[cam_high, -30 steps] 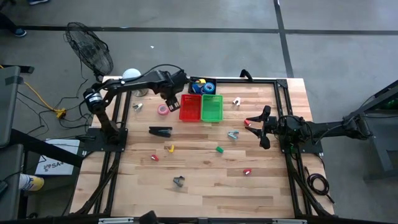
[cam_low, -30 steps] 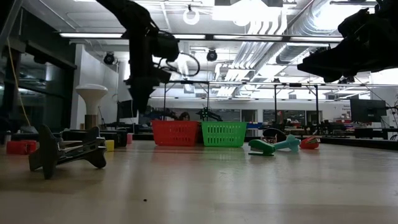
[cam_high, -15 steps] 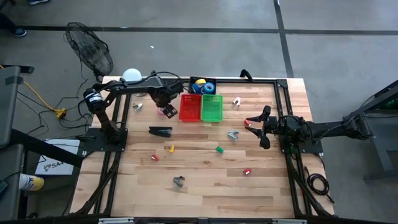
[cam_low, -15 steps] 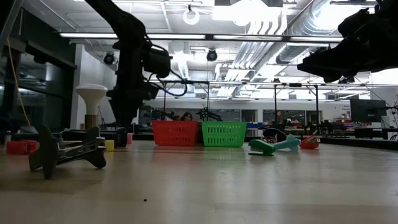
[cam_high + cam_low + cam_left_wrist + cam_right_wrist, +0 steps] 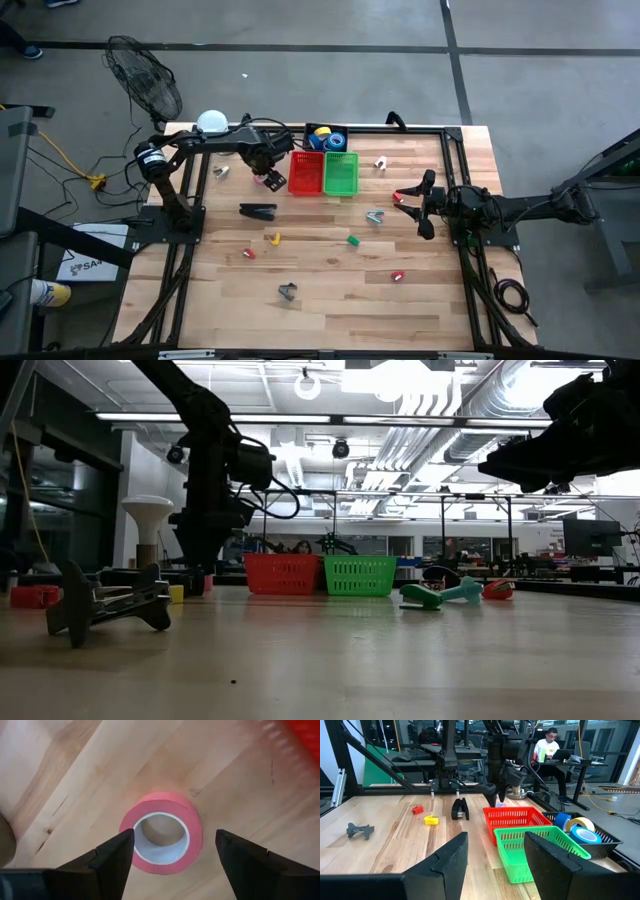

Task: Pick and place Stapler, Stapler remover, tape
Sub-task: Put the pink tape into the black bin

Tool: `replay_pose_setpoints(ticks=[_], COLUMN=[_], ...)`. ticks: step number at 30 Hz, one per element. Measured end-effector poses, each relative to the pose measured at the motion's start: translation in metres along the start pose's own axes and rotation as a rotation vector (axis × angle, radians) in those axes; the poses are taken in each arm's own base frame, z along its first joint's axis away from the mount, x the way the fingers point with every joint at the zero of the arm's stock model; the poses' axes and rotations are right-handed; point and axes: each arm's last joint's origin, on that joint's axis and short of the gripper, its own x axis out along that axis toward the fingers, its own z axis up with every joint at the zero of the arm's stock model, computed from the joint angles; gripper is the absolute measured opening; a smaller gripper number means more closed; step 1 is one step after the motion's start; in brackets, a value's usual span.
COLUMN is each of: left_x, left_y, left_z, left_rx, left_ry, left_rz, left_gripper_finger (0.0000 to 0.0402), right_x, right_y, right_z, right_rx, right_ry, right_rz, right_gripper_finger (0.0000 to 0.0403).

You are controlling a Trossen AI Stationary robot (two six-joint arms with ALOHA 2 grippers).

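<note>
Stapler (image 5: 258,211) comes first by size: the long black wedge lies flat on the bare wood of the table (image 5: 330,290), toward the left arm's side and well short of the baskets, so as far as I can judge it has not been placed anywhere. Tape is partly dealt with: the black basket (image 5: 341,132) at the far edge holds a yellow roll (image 5: 321,130) and blue rolls (image 5: 335,143), while the pink roll (image 5: 161,832) lies flat on the wood just beside the red basket (image 5: 305,172). The left gripper (image 5: 172,852) hangs right over that pink roll with its fingers spread wide on either side of it, not closed on it. The red basket and the green basket (image 5: 341,173) look empty from the right wrist view. The right gripper (image 5: 421,202) waits above the table's right side, jaws part-open and empty. Small grey claw pieces (image 5: 374,217) are scattered on the wood; whether they are the remover I cannot tell.
</note>
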Motion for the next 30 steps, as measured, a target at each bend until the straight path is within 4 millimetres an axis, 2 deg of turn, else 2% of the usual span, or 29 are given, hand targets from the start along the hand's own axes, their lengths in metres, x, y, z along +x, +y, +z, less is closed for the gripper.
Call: replay_pose_setpoints(ticks=[13, 21, 25, 30], left_x=[0.0, 0.015, 0.024, 0.027], left_y=[-0.001, -0.004, -0.005, -0.006], left_z=[0.0, 0.002, 0.002, 0.003], left_rx=[-0.035, -0.032, -0.027, -0.011], left_ry=[0.004, 0.056, 0.086, 0.095], left_rz=[-0.041, -0.045, -0.033, -0.038], left_gripper_finger=[0.0272, 0.0216, 0.0201, 0.0175], right_x=[0.0, 0.0, 0.0, 0.0], right_y=[0.0, 0.0, 0.0, 0.0], right_z=[0.0, 0.0, 0.0, 0.0], right_rx=[0.0, 0.0, 0.0, 0.0], right_ry=[0.0, 0.0, 0.0, 0.0], right_rz=[0.0, 0.0, 0.0, 0.0], right_gripper_finger=[0.0185, 0.0185, 0.0185, 0.0185])
